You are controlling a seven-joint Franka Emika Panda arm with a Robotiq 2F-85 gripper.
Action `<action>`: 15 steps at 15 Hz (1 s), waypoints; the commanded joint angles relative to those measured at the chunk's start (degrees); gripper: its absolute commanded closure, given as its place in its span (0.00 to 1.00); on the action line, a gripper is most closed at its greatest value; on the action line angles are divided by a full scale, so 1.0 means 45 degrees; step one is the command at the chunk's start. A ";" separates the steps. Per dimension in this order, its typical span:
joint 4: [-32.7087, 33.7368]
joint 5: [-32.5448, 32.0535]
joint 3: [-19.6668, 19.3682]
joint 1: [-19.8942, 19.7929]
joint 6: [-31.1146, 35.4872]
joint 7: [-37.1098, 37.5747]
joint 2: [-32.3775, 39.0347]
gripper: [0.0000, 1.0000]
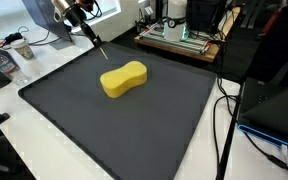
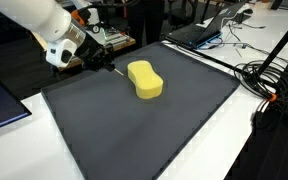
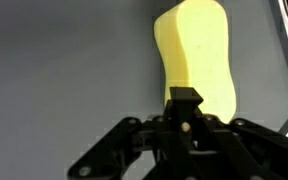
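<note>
One yellow sponge (image 1: 123,79) lies flat on the dark mat (image 1: 94,125) covering your desk (image 1: 9,105), while your tool (image 1: 84,28) hangs above the mat's edge nearby, clenched on a thin tan stick (image 1: 95,44) that slants down toward the sponge without touching it

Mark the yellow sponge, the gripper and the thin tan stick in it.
yellow sponge (image 1: 123,79): an exterior view, middle of its top face.
gripper (image 3: 184,100): wrist view, midway between its fingertips.
thin tan stick (image 1: 95,43): an exterior view, halfway along its shaft.
</note>
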 commanded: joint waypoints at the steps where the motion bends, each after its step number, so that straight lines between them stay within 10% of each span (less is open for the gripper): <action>1: -0.3083 0.0707 -0.0710 0.0659 0.1005 -0.0862 -0.2096 0.96; 15: -0.9401 -0.0964 -0.1459 0.3037 0.4353 0.3765 -0.8665 0.96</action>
